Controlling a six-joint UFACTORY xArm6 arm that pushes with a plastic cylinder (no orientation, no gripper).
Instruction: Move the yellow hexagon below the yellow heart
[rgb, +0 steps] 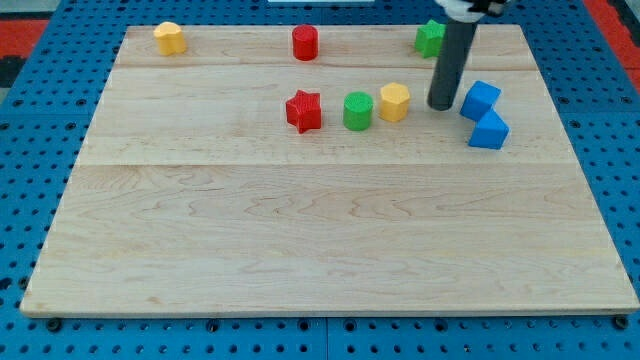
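Observation:
The yellow hexagon (394, 101) lies on the wooden board (320, 230) right of the green cylinder (357, 110), close to it. The yellow heart (169, 38) sits at the board's top left corner, far from the hexagon. My tip (440, 105) stands on the board just right of the yellow hexagon, with a small gap between them, and left of the upper blue block (481, 99).
A red star (304, 110) lies left of the green cylinder. A red cylinder (305, 42) is at top centre. A green star (429, 38) at top right is partly hidden behind the rod. A second blue block (489, 130) lies below the first.

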